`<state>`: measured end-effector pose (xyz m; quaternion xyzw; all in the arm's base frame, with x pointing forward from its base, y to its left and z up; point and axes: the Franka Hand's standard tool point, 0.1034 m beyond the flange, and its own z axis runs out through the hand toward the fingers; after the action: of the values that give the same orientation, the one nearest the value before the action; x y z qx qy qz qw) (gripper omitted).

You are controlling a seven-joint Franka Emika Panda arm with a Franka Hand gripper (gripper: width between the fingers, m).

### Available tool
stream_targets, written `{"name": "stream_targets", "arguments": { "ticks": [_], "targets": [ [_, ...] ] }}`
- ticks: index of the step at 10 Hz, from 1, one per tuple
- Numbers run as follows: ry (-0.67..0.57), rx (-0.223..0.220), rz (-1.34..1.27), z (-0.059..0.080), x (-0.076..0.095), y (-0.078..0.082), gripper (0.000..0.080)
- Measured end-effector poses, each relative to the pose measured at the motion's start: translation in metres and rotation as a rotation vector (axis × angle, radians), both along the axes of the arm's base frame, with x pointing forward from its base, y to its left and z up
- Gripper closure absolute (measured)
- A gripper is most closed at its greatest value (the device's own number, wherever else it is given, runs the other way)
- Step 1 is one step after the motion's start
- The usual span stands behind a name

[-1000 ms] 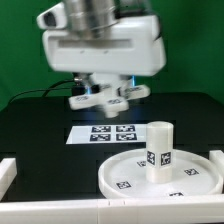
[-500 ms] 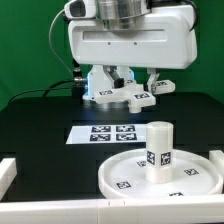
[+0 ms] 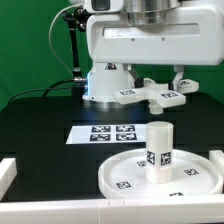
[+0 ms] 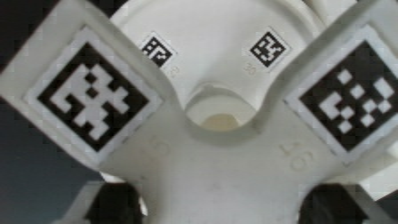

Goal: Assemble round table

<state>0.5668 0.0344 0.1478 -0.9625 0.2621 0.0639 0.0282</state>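
The large rimmed round disc (image 3: 162, 175) lies on the black table at the front of the exterior view's right. The short thick cylinder leg (image 3: 159, 145) stands upright on it, tags facing the camera. My gripper (image 3: 163, 88) is shut on the white cross-shaped piece (image 3: 153, 96) and holds it in the air above and behind the leg. In the wrist view the cross-shaped piece (image 4: 205, 110) fills the frame, with tagged arms and the round socket in the leg's top shows below between two of them. The dark fingertips (image 4: 118, 196) press on both of its sides.
The marker board (image 3: 110, 133) lies flat on the table behind the disc. A white rail (image 3: 10, 170) borders the table at the exterior view's front left. The arm's white base (image 3: 105, 80) and black cables stand at the back.
The arm has moved toward the exterior view's right and slightly higher, carrying the cross-shaped piece from above the marker board's left toward a spot above the leg.
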Motion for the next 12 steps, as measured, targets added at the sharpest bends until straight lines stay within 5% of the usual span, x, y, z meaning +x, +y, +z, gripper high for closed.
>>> {"name": "stream_targets", "arguments": {
  "ticks": [7,12],
  "targets": [
    [0.002,-0.002,0.047,-0.011,0.006,0.001,0.0359],
    [0.003,-0.006,0.052,-0.025,-0.005,0.006,0.0359]
  ]
}}
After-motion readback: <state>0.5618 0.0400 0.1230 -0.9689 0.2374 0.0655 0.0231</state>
